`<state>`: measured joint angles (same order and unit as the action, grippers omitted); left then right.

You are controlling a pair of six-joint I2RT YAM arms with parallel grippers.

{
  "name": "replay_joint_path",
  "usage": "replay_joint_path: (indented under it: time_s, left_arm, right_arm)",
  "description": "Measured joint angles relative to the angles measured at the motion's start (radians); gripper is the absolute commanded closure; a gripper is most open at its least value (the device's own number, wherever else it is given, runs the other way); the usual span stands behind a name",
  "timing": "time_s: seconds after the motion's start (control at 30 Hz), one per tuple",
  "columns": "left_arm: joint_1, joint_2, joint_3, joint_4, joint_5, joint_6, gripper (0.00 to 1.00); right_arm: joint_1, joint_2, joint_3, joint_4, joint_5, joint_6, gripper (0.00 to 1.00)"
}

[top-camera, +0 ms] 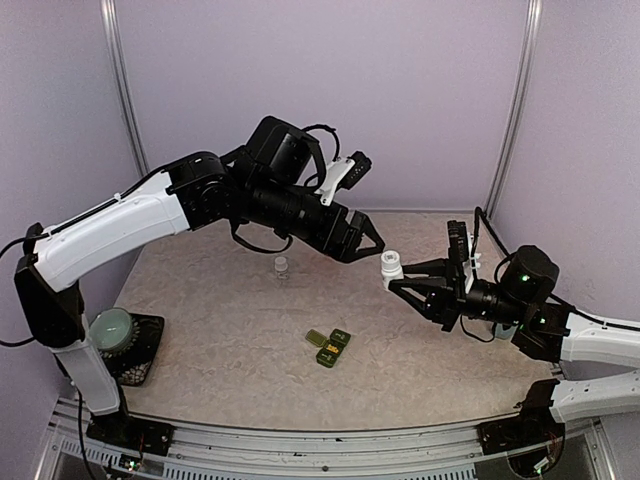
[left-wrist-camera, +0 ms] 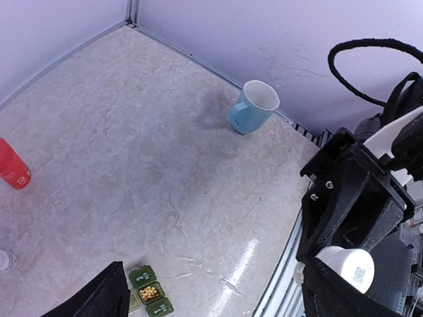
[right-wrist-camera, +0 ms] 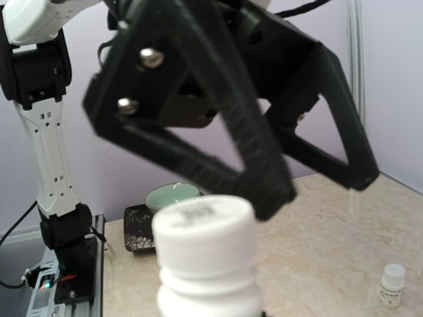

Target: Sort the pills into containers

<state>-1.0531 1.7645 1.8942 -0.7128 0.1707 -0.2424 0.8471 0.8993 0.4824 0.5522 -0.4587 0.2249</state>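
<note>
The containers (top-camera: 330, 346) are a dark green strip on the table's middle; in the left wrist view the containers (left-wrist-camera: 149, 294) show yellow pills (left-wrist-camera: 151, 291) in the open middle compartment. My right gripper (top-camera: 402, 282) is shut on a white pill bottle (top-camera: 391, 265) with its cap on, held above the table. The bottle (right-wrist-camera: 205, 251) fills the bottom of the right wrist view. My left gripper (top-camera: 367, 243) hangs open just up-left of the cap, one of its fingers (right-wrist-camera: 264, 191) right behind it. In its own view the left gripper (left-wrist-camera: 222, 284) is empty, the bottle (left-wrist-camera: 345, 267) at the right.
A small clear bottle (top-camera: 281, 267) stands behind the containers. A green teacup (top-camera: 113, 328) on a dark saucer sits at the left edge. A pale blue mug (left-wrist-camera: 253, 105) stands by the wall and a red bottle (left-wrist-camera: 13, 173) by the frame's left edge.
</note>
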Motion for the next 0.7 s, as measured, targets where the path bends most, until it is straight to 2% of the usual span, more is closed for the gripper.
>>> replay_joint_path:
  time_s: [0.03,0.1,0.17,0.4,0.47,0.63,0.7]
  left_arm:
    - [0.003,-0.005,-0.005,0.002,-0.013,-0.002,0.11]
    - [0.009,-0.019,-0.017,0.007,-0.048,-0.006,0.02]
    - [0.014,-0.041,-0.031,0.014,-0.079,-0.009,0.01]
    - [0.018,-0.135,-0.106,0.102,-0.124,0.003,0.01]
    - [0.018,-0.155,-0.137,0.142,-0.111,0.013,0.02]
    - [0.018,-0.183,-0.223,0.215,-0.026,0.016,0.14]
    - [0.017,-0.16,-0.203,0.206,0.004,-0.003,0.1]
  right_arm:
    - [0.0,0.0,0.0,0.0,0.0,0.0,0.85]
    - [0.0,0.0,0.0,0.0,0.0,0.0,0.85]
    - [0.0,0.0,0.0,0.0,0.0,0.0,0.85]
    - [0.0,0.0,-0.002,-0.001,0.0,0.0,0.85]
    - [0.0,0.0,-0.003,-0.002,0.0,-0.002,0.85]
    - [0.0,0.0,-0.003,-0.035,0.016,-0.027,0.85]
    - [0.0,0.001,-0.003,-0.061,0.031,-0.045,0.85]
